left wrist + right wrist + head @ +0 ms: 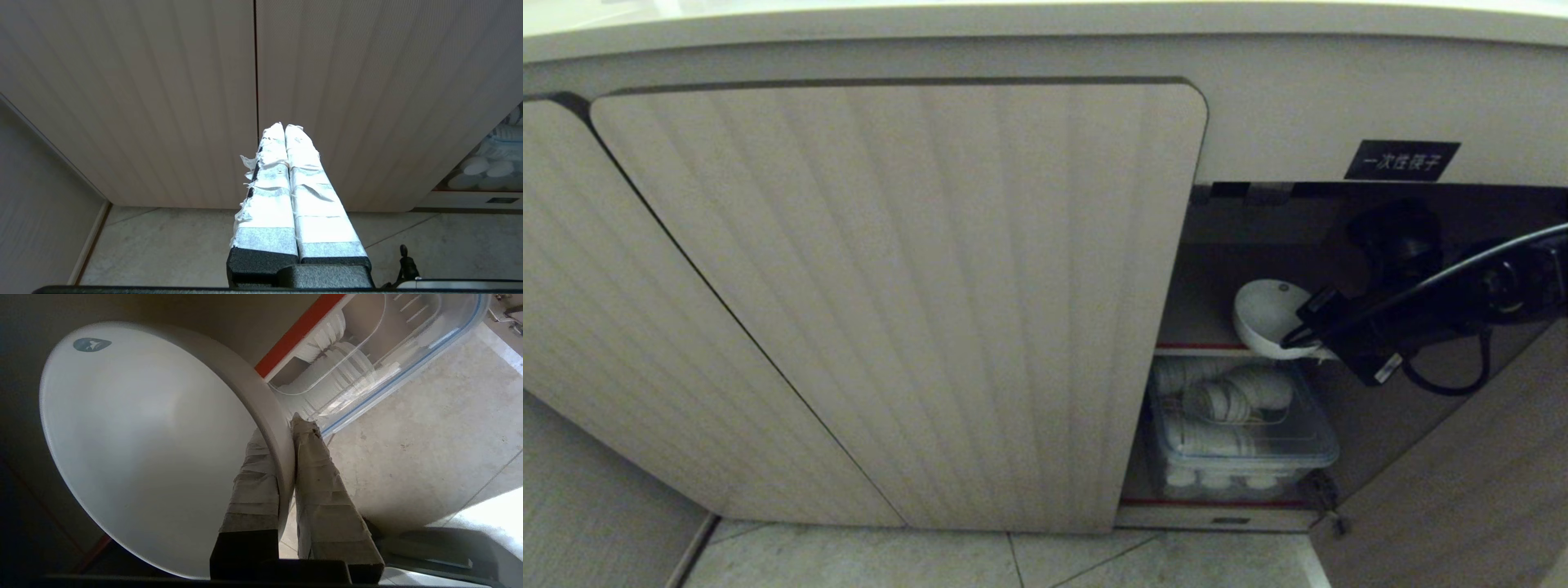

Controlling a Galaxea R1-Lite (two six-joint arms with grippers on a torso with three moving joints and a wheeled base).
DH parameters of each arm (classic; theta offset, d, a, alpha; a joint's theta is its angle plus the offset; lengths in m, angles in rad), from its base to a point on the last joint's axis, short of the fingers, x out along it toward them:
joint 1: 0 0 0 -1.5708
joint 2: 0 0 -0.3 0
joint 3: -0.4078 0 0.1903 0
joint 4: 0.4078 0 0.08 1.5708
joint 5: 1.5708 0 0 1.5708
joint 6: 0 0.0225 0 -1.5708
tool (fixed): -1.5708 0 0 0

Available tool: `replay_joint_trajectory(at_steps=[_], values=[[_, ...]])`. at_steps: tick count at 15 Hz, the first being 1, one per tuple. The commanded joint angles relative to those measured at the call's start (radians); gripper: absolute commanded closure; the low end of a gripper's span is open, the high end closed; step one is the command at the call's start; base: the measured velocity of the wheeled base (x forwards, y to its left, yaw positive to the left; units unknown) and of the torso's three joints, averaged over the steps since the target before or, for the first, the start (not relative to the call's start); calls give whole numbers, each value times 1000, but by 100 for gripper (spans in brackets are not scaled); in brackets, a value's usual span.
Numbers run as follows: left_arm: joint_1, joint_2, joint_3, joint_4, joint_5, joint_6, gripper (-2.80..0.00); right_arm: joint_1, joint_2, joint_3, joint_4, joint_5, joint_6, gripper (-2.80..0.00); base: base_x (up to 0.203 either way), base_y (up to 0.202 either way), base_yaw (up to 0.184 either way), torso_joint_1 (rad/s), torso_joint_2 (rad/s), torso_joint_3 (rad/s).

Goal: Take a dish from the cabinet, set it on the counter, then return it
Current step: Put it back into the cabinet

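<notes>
The right wrist view shows the right tool (286, 433) clenched on the small white round ceramic bowl's (143, 441) rim; the head view shows the light beige fluted cabinet (915, 310). The left tool (284, 127) is clenched empty.

The left gripper (284, 127) has its two tape-wrapped fingers (269, 192) pressed together, tips pointing at the seam between two fluted doors of the cabinet (163, 102). Below it lies a tiled floor (171, 245); off to one side, white dishes (486, 171) show inside.

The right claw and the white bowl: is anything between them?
Nothing. In the right wrist view the right claw pinches the white bowl by its rim directly, one finger each side.
</notes>
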Motion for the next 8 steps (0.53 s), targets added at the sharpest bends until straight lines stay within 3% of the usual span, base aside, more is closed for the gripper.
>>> replay_joint_trajectory(at_steps=[1, 8], values=[[0, 0, -1, 0, 0, -1, 0, -3, 16, -22, 21, -5, 5, 0, 0, 0, 0, 0, 0, 0], [0, 0, -1, 0, 0, -1, 0, -7, 48, -74, 53, -18, 5, 0, 0, 0, 0, 0, 0, 0]])
